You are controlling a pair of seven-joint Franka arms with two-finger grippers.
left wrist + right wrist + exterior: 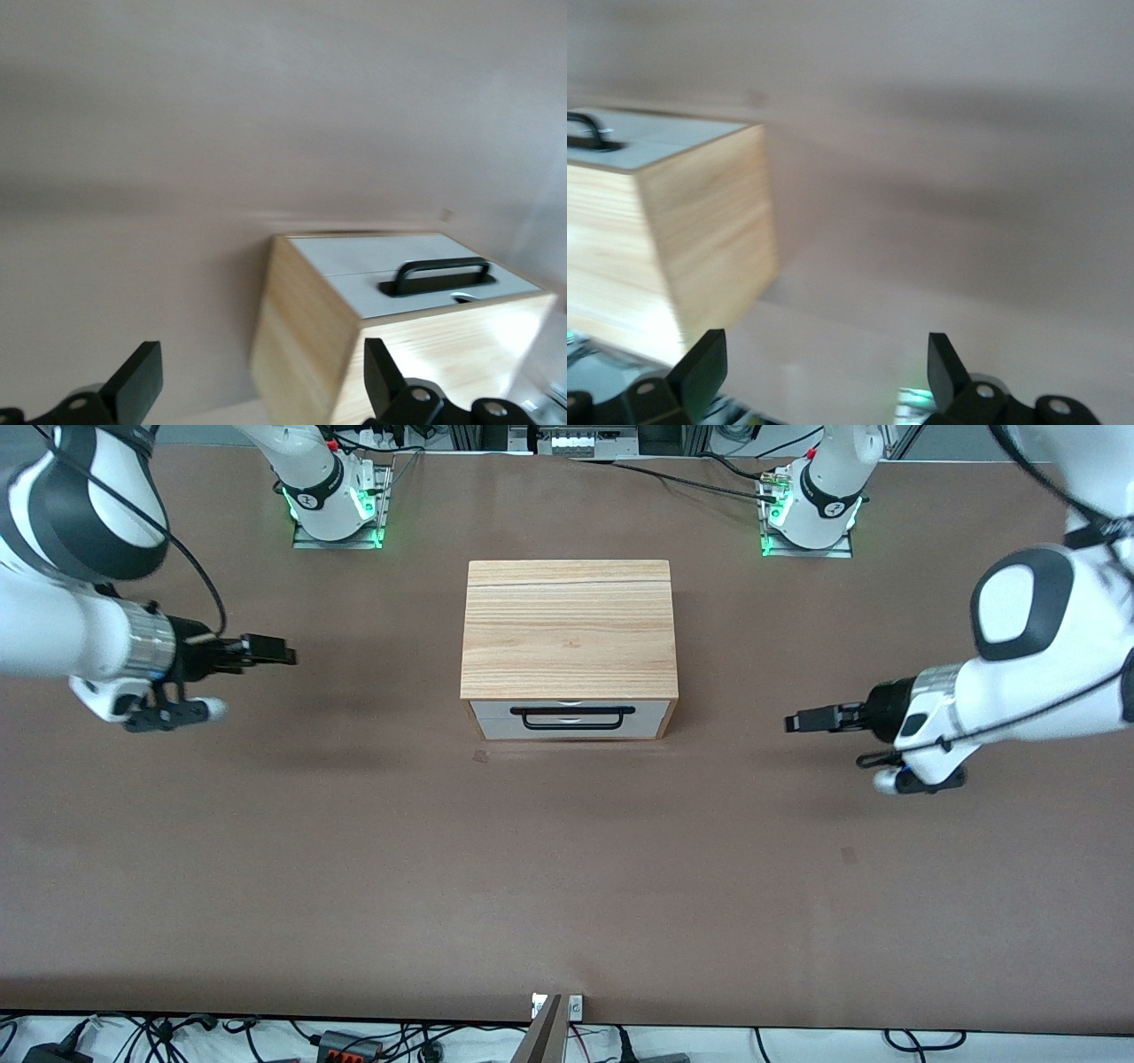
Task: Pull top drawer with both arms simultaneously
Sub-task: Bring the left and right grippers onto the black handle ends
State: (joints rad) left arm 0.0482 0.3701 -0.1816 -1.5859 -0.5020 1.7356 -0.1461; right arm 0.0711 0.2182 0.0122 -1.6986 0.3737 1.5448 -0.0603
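The top drawer [493, 710] is a white front panel with a thin black bar handle [576, 727], under the wood-grain top slab of a small cabinet [567, 624] at mid-table. It looks shut, flush with the cabinet. My left gripper [791, 723] is open and empty, in the air off the cabinet's side toward the left arm's end. My right gripper [289, 655] is open and empty, off the cabinet's other side. The left wrist view shows the left gripper [259, 359], the drawer [416, 297] and the handle [443, 266]. The right wrist view shows the right gripper [824, 347], the cabinet [700, 230] and the handle's end [586, 133].
The brown table [567, 868] is bare around the cabinet. The two arm bases [332, 500] [811, 509] stand farther from the front camera than the cabinet. Cables lie along the table's near edge [354, 1041].
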